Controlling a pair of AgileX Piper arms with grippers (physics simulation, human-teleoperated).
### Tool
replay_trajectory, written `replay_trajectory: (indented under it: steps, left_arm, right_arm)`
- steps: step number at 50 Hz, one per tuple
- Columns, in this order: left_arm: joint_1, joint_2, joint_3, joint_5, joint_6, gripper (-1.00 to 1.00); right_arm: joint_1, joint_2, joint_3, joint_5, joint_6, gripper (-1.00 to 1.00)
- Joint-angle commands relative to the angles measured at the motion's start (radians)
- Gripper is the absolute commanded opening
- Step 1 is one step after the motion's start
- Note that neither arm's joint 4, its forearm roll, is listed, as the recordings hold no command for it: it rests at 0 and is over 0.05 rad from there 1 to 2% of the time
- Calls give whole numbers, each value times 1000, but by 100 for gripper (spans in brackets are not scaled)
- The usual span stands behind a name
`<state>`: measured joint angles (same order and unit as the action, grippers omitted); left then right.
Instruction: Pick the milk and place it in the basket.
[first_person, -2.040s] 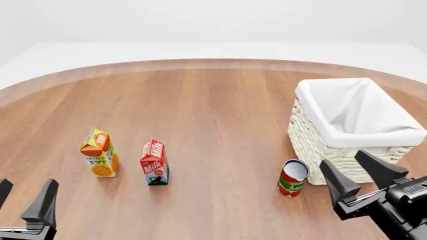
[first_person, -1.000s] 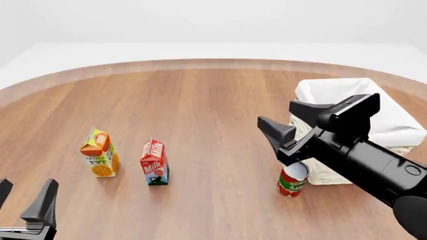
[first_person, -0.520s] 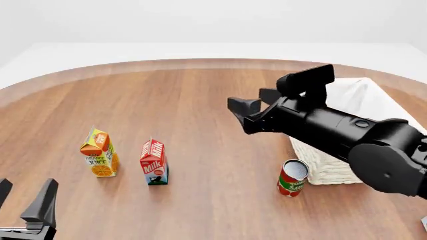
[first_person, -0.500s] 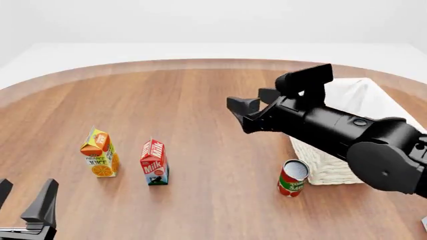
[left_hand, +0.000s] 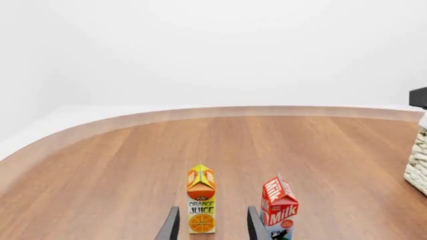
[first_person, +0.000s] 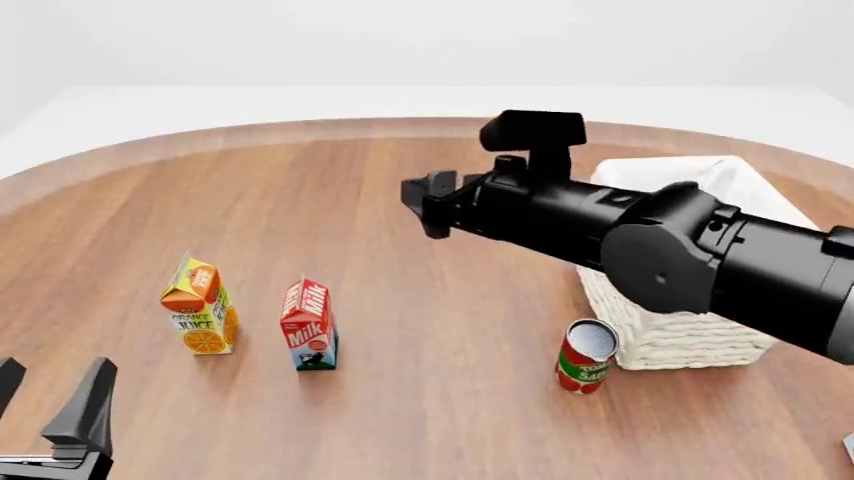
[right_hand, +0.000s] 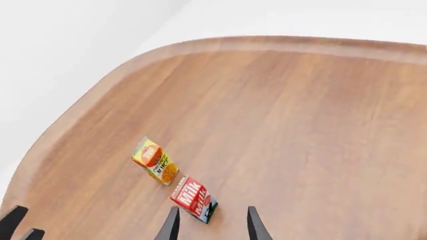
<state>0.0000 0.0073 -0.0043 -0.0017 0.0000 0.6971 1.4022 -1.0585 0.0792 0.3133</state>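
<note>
— Claw on the left (first_person: 51, 415) sits low at the bench's near edge, near the left corner, fingers apart and holding nothing. Through its own camera the juice carton (left_hand: 201, 206) shows between the two fingertips, farther off and not touched.

— And the milk?

— The milk (first_person: 308, 325) stands upright on the bench (first_person: 334, 200), a little in from the near edge on the left half, just beside the juice carton and clear of it. Nothing touches it, so the pick has not begun.

— What about the red can?

— Red can (first_person: 586, 355) stands to the right, close against the basket's near wall. It is no part of this job.

— Where is the right claw?

— The right claw (first_person: 447, 198) hangs in the air over the middle of the bench, farther back than the milk and well apart from it. Its fingers are spread and empty. In its wrist view the milk lies just beside one fingertip, far below, so I judge it is lining up for the reach.

— And the basket?

— The basket (first_person: 667, 325) stands toward the right edge, partly behind the right arm; the part of its white lining that shows is bare.

— So what is left?

— Everything, by my reading: descend, close on the milk, lift, carry it right, and release inside the basket.
</note>
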Motion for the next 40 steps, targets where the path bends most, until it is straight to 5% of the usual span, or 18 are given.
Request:
replay_trajectory:
  steps: [1, 40]
  left_arm:
    - [0, 0, 0, 0, 0, 100]
    - [0, 0, 0, 0, 0, 100]
  right_arm:
    - [27, 71, -64, 12, 74, 100]
    - [70, 267, -142, -113, 269, 100]
